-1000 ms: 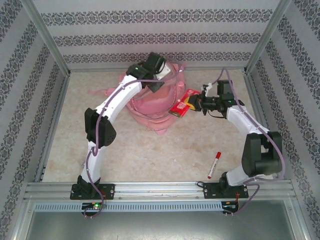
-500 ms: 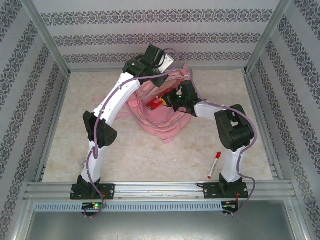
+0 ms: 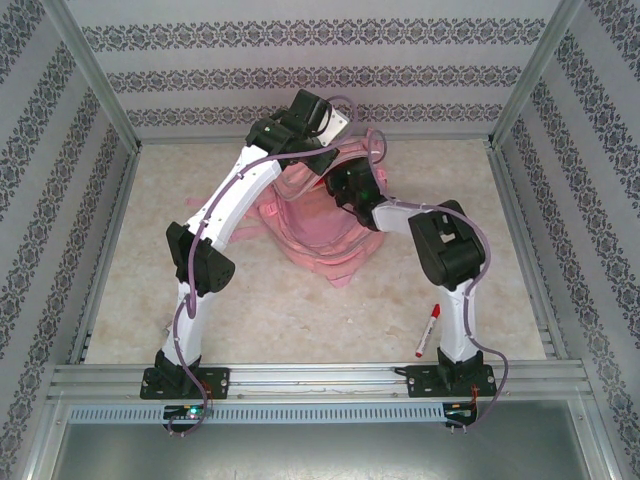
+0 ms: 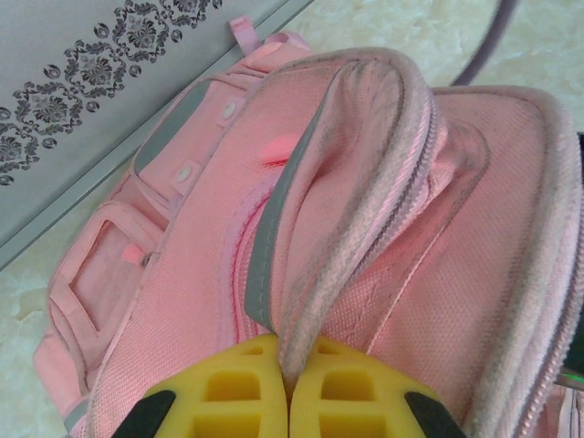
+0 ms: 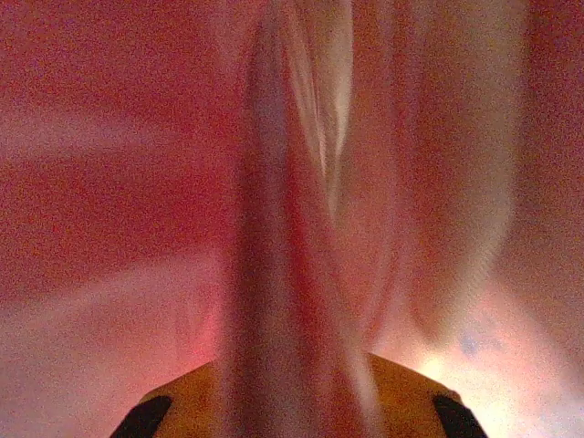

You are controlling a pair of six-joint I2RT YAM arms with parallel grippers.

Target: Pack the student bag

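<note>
The student bag (image 3: 312, 240) is a soft pink backpack lying at the back middle of the table. My left gripper (image 4: 287, 354) is shut on the padded rim of its opening (image 4: 310, 301) and holds that rim up; from above this gripper (image 3: 320, 163) hangs over the bag's far side. My right gripper (image 5: 290, 388) is inside the bag, with pink lining all around it. It is shut on a thin flat reddish thing (image 5: 274, 274) seen edge-on and blurred. From above, the right wrist (image 3: 352, 186) dips into the opening and its fingers are hidden.
A white marker with a red cap (image 3: 429, 330) lies on the table at the front right, close to the right arm's base. Metal frame rails (image 3: 300, 378) border the table, and patterned walls stand close behind the bag.
The right arm swung left from beside the bag and carried the red flat packet into the opening. The left gripper kept its hold on the rim, and the bag shifted slightly.
</note>
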